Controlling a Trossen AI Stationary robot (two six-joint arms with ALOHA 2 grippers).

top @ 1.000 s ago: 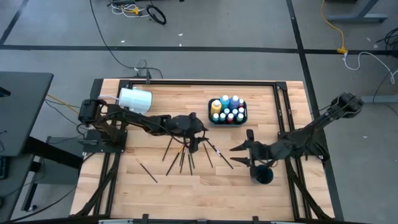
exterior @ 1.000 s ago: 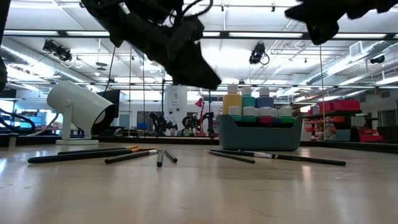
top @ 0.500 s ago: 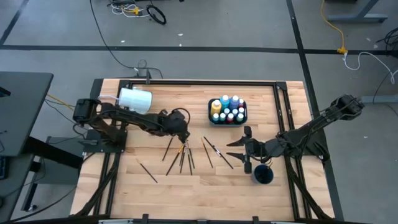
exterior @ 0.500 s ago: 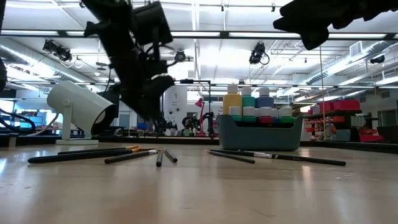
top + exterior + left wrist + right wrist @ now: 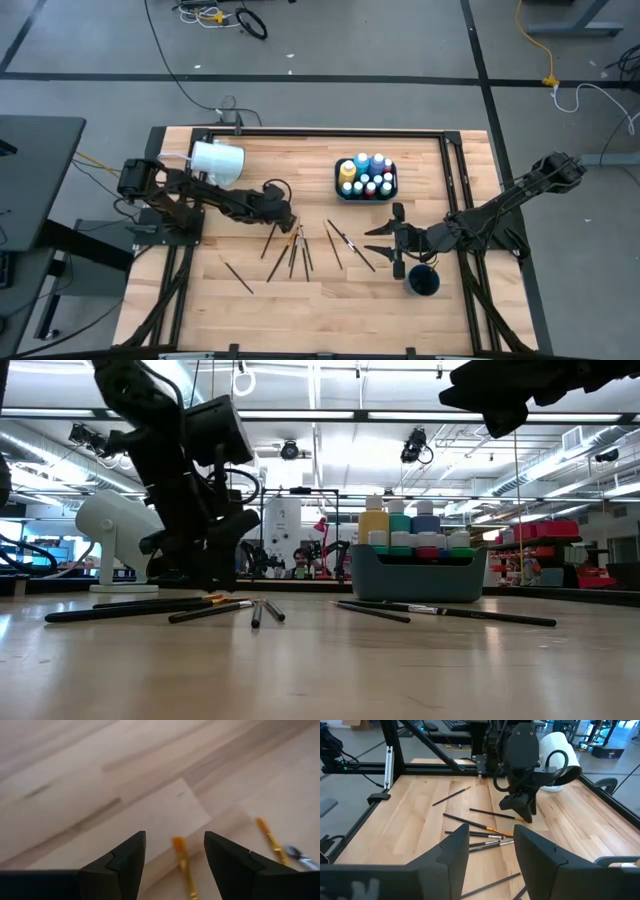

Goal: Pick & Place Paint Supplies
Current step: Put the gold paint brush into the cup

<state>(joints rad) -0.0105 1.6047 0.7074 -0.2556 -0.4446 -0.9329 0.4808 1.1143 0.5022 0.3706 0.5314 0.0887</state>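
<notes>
table [image 5: 270, 300]: pale smooth wood | brushes [image 5: 290, 250]: perhaps glossy-handled

High view looks straight down; low view looks level across the table [image 5: 400, 300]; both share the brushes [image 5: 290, 250].

Left wrist cam: I see the left gripper [image 5: 174, 851] with its two dark fingers [image 5: 122, 862] spread apart, low over the pale wooden table [image 5: 100, 780]. In the gap between them lies a brush tip with orange bristles [image 5: 179, 845] on a golden ferrule. A second orange-tipped brush [image 5: 270, 837] lies beside the other finger, its metal ferrule just showing.
</notes>
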